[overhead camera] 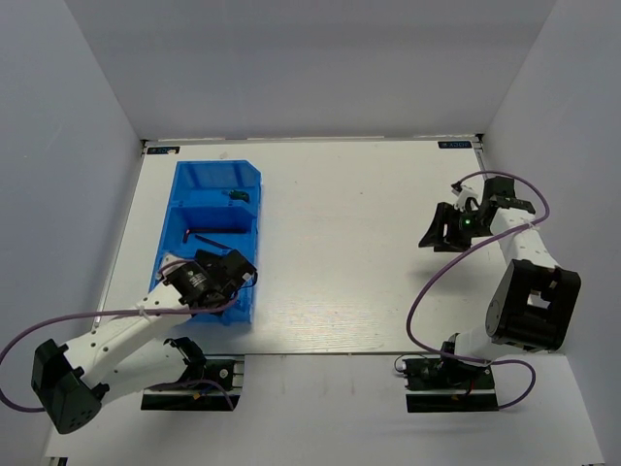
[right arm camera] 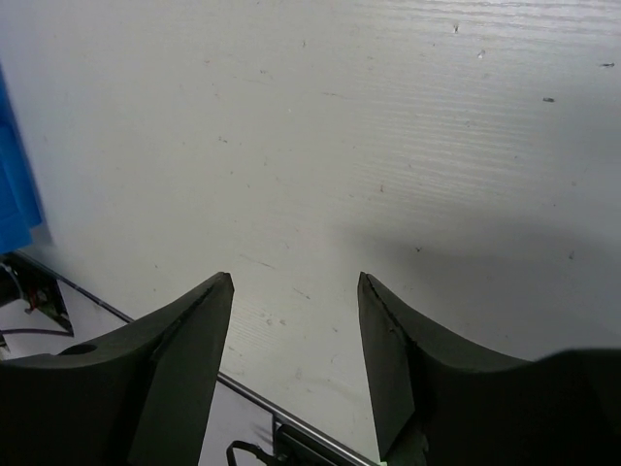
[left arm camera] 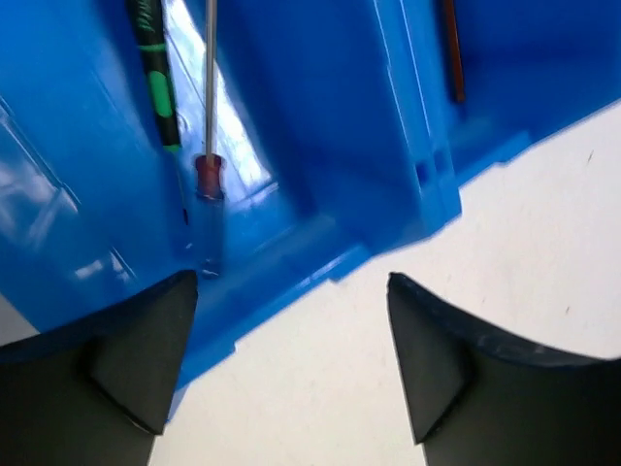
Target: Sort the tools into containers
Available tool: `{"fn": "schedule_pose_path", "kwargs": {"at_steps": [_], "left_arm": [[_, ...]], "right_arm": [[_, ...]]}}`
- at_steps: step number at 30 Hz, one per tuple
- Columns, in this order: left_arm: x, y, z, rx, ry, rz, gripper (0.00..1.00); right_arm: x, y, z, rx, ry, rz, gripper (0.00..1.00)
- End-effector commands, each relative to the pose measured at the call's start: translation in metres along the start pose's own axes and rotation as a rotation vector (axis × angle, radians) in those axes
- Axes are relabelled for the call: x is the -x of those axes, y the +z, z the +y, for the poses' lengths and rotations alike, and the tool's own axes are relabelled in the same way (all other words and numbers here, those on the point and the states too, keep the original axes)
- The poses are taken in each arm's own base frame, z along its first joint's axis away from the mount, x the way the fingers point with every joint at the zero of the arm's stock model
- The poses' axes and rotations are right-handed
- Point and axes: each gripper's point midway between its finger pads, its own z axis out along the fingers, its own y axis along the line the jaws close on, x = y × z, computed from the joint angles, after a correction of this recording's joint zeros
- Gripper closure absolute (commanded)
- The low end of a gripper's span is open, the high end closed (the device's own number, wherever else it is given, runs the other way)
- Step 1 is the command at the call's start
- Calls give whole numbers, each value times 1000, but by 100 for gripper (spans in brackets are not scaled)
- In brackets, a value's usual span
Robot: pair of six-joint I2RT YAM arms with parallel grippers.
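Observation:
The blue bin (overhead camera: 215, 175) stands at the table's left, divided into compartments. A dark hex key (overhead camera: 208, 236) lies in its middle compartment and a small green tool (overhead camera: 236, 195) in the far one. My left gripper (overhead camera: 241, 276) is open and empty over the bin's near right edge. In the left wrist view the left gripper (left arm camera: 291, 291) hangs over the bin's rim (left arm camera: 320, 262); inside lie a green-and-black screwdriver (left arm camera: 155, 73) and a thin precision screwdriver (left arm camera: 209, 180). My right gripper (overhead camera: 437, 233) is open and empty above bare table, as the right wrist view (right arm camera: 296, 282) also shows.
Purple cables (overhead camera: 427, 282) loop from both arms. White walls close in the table on the left, far and right sides. A brownish thin rod (left arm camera: 451, 53) lies in a neighbouring compartment. The bin's edge (right arm camera: 15, 189) shows at the left of the right wrist view.

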Motion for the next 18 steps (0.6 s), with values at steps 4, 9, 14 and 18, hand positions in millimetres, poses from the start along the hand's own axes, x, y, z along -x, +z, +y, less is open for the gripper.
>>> {"fn": "schedule_pose_path", "kwargs": {"at_steps": [4,9,14,18], "left_arm": [[4,-29,-62,-131,-36,24,1],[-18,-62,-113,-238,211,97,1],[-73,-99,-182,-767,759,188,31],[-112,-94,-182,-891,1090,247,77]], "right_arm": [[-5,-3,14,50,-96,12,38],[-3,-8,19,47,-172,4,22],[9,-16,13,-49,-199,-29,9],[20,-28,5,-155,-220,-94,9]]}}
